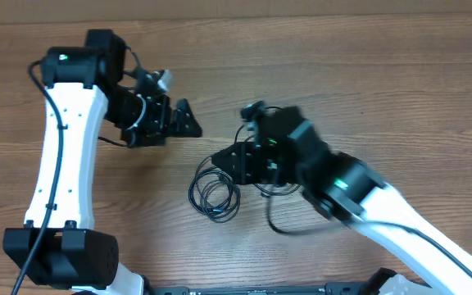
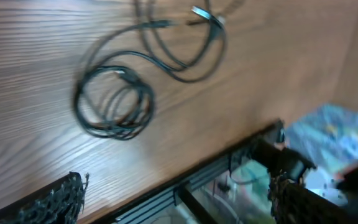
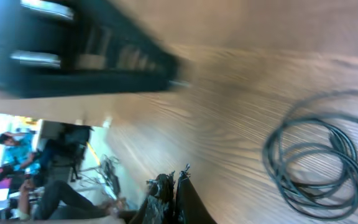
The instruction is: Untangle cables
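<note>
The cables (image 1: 213,193) lie as a small black coil on the wooden table, just below my right gripper (image 1: 220,159). A further black loop (image 1: 279,223) trails out under the right arm. In the left wrist view the coil (image 2: 114,102) lies flat, with a longer loop (image 2: 185,46) and a silver-tipped plug (image 2: 207,15) beyond it. My left gripper (image 2: 179,202) is open and empty, up and to the left of the coil (image 1: 188,121). In the right wrist view my right gripper (image 3: 178,190) is shut with nothing seen between its fingers, and the coil (image 3: 319,163) lies off to its right.
The table's front edge with a black rail (image 2: 185,186) runs close below the coil. The left arm (image 3: 86,50) shows as a blurred dark shape in the right wrist view. Bare wood (image 1: 367,82) stretches across the far side.
</note>
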{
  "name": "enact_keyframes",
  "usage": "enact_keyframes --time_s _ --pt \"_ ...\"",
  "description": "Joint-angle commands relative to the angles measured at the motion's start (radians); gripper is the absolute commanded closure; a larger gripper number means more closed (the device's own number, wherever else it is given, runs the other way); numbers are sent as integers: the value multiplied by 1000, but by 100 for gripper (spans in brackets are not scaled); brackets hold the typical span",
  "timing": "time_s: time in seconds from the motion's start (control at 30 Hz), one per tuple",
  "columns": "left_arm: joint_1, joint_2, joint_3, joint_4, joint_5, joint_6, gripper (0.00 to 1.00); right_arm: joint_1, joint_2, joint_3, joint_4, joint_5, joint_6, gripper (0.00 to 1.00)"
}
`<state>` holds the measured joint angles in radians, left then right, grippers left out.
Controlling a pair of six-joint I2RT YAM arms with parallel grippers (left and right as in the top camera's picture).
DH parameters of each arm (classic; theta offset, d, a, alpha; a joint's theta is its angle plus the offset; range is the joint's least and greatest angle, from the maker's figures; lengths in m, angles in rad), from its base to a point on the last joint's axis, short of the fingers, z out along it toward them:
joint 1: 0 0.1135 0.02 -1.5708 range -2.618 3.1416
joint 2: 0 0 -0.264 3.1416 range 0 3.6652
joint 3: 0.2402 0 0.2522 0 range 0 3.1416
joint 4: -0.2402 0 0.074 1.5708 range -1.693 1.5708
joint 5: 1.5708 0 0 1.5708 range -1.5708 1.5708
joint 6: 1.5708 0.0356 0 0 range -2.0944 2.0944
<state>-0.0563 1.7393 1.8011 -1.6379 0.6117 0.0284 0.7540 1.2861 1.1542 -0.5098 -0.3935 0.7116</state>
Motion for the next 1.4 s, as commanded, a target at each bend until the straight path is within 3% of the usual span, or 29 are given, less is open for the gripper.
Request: enact_keyframes --time_s 0.0,0.1,0.23,0.33,0.37,0.4,0.47,0.57,0.87,1.03,1.37 --pt "-60 2 1 -3 55 61 6 -4 -92 19 -6 26 -14 96" --pt "-106 2 1 14 -27 -3 21 -4 -147 19 -60 121 -13 96" --pt "-121 2 0 29 -294 -309 18 -3 -157 18 -177 195 -6 93" --pt "-109 2 1 39 -398 -439 15 -3 -135 18 -238 195 -6 87" --pt "-103 2 0 42 -418 -470 15 -3 -126 18 -253 194 -5 83" --pt "-95 2 1 47 -447 -503 15 -3 -115 18 -264 191 -5 70" --pt "-79 2 1 53 -510 -568 14 3 -80 17 -283 167 -6 34" --pt "-60 2 1 58 -551 -608 10 17 -14 14 -294 133 -6 26" --pt "-48 2 0 56 -624 -615 11 115 305 12 -196 71 2 31" --pt "-20 2 0 47 -665 -631 11 122 449 12 -173 78 77 31" --pt "43 2 0 43 -664 -631 7 126 558 11 -103 69 39 36"
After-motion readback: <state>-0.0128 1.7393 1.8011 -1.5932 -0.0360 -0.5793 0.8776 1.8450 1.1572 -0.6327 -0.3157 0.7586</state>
